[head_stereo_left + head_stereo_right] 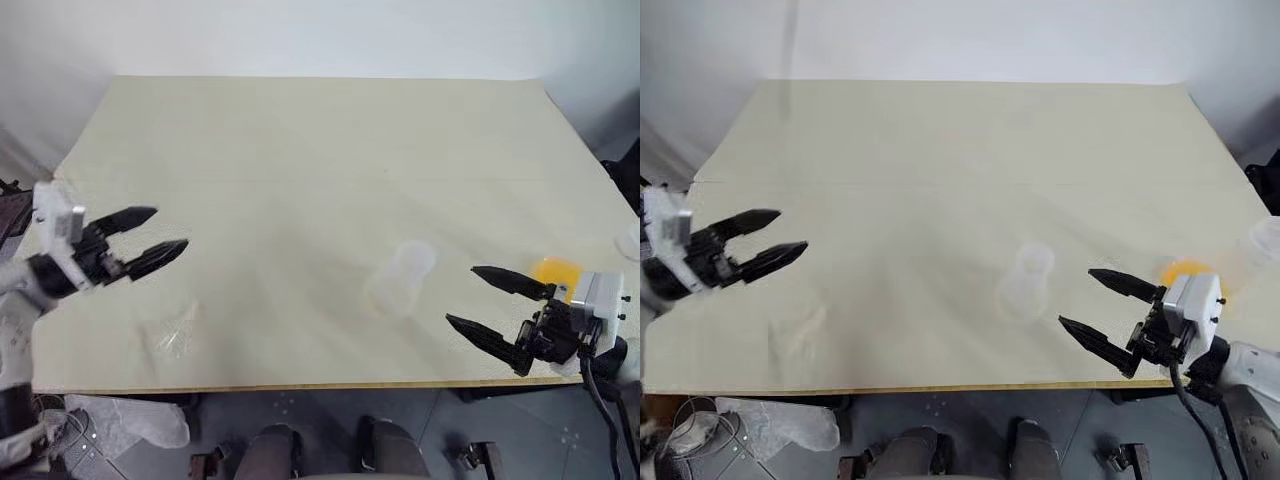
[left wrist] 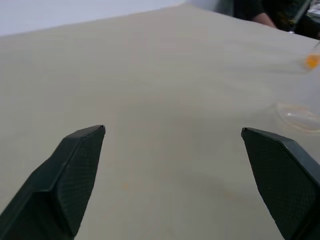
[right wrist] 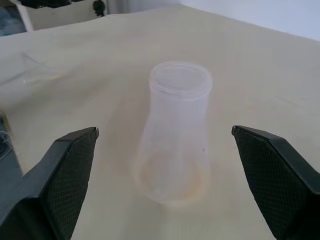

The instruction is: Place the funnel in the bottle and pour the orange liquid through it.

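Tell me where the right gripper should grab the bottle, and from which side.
Grip the bottle around its narrower upper body, just under the rim, coming in level from the robot's right. It stands upright on the table, widening toward the base, and the open right gripper already points at it with a finger to either side. This is a judgement.

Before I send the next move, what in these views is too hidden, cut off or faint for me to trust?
- The funnel: a faint clear shape near the table's front edge in the left eye view; whether it stands or lies is unreadable.
- The orange liquid: its tall container is partly hidden behind the right gripper, so the level is unclear.
- The bottle: whether the orange tint at its base is residue is unclear.
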Motion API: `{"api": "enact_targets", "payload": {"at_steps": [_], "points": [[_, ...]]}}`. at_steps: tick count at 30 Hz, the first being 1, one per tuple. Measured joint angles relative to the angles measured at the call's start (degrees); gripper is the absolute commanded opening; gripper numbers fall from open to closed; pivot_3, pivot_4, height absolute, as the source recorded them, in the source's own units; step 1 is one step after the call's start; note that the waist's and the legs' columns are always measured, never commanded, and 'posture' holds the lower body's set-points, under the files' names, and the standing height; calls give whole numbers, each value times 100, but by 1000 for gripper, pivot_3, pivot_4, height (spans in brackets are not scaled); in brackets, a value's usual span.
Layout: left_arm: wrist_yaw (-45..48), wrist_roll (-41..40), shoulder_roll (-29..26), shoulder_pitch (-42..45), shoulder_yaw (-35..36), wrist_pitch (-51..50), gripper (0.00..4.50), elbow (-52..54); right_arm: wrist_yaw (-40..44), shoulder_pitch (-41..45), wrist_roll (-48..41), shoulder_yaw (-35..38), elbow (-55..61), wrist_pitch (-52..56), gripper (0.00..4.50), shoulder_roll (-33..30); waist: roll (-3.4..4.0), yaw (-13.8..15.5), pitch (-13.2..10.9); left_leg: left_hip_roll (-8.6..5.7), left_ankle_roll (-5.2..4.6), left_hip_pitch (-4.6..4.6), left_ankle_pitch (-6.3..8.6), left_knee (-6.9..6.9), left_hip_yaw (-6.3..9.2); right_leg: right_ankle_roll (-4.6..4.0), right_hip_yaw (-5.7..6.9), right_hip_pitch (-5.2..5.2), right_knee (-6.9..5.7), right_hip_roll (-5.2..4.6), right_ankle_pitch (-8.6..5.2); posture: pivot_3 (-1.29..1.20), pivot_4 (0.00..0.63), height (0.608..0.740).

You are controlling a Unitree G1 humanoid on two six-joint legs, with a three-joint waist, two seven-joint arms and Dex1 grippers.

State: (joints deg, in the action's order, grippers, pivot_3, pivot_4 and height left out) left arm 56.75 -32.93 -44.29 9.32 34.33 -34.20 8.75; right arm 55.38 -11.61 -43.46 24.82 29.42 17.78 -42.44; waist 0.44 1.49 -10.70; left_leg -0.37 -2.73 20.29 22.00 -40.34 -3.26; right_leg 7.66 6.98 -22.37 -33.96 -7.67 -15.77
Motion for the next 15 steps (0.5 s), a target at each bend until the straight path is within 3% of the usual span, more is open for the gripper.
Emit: {"api": "enact_targets", "payload": {"at_steps": [7,10,15], "points": [[-399,-592,696,-1779,1149,-28,4487,1101,454,598,5,-351,-601,137,4500,-168,3,-24,0,3,13,-3,7,3,-3,-8,-13,-4,0,1,-4,0,150,740],[-412,-773,1105,-2525,1462,147,4487,1448,675,729,17,-449,-832,138,4500,-191,3,-28,0,4,14,-3,8,6,-7,-10,-13,-5,4,2,-6,0,150,740],[-428,-870,1329,-3480,1720,350,4487,1775,964,920,77,-544,-1137,106,4500,-194,3,-1,1,5,12,-6,7,5,-12,-21,-19,0,10,-2,-11,0,150,740]]}}
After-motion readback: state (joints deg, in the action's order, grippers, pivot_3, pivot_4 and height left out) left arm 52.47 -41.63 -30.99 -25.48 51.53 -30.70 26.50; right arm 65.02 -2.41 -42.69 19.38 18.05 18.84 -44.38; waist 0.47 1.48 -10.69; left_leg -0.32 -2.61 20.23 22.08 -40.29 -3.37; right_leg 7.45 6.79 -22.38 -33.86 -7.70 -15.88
